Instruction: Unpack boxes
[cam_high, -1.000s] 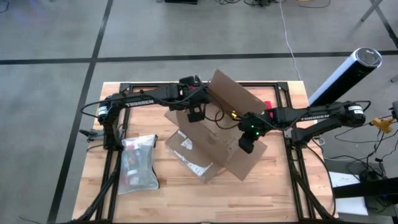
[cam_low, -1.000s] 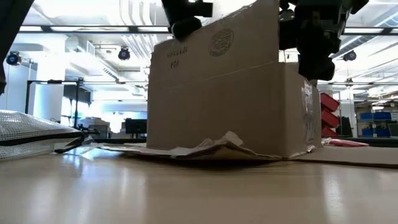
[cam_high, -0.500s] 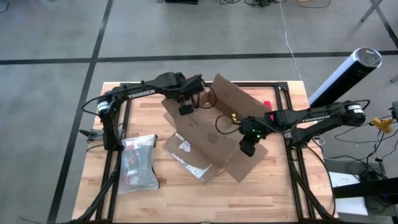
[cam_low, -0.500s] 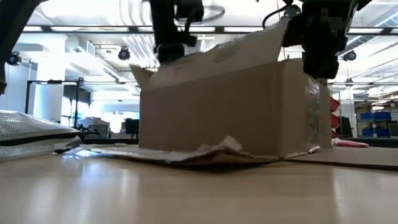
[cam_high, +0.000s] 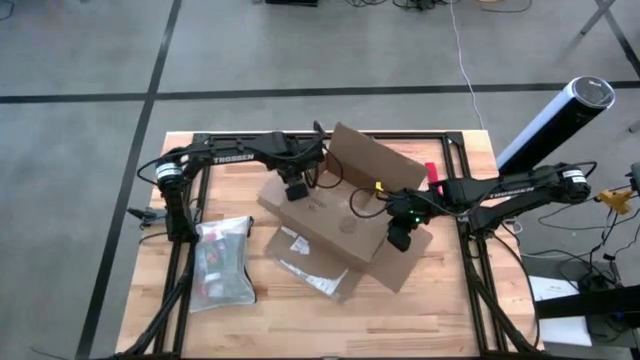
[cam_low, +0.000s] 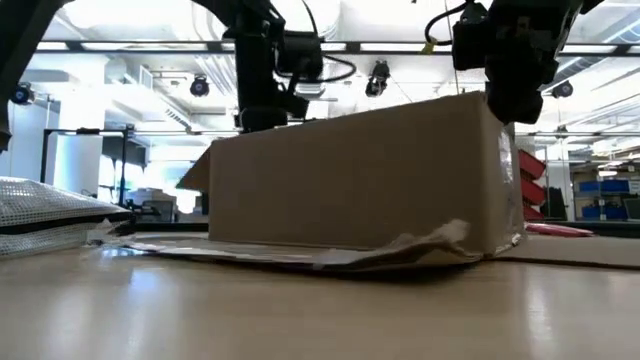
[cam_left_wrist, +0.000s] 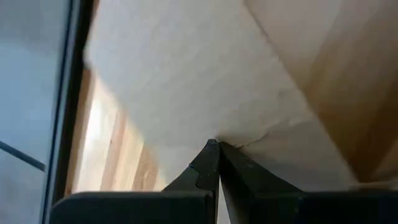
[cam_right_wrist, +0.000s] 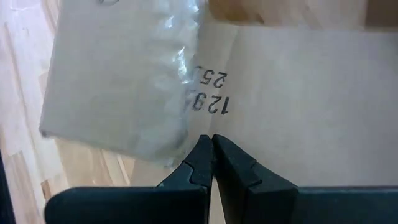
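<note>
The cardboard box (cam_high: 345, 215) lies mid-table with one flap standing up at the back. The left gripper (cam_high: 293, 187), jaws fully closed and empty, presses down on another flap, apparently to fold it closed. The right gripper (cam_high: 398, 238), also closed on nothing, braces the opposite end, steadying the box.

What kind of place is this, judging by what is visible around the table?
Probably an open robotics lab or workshop. The wooden table stands on a grey floor marked with dark lines, cables run across that floor, and the low view shows ceiling strip lights and blue storage bins behind the cardboard box.
</note>
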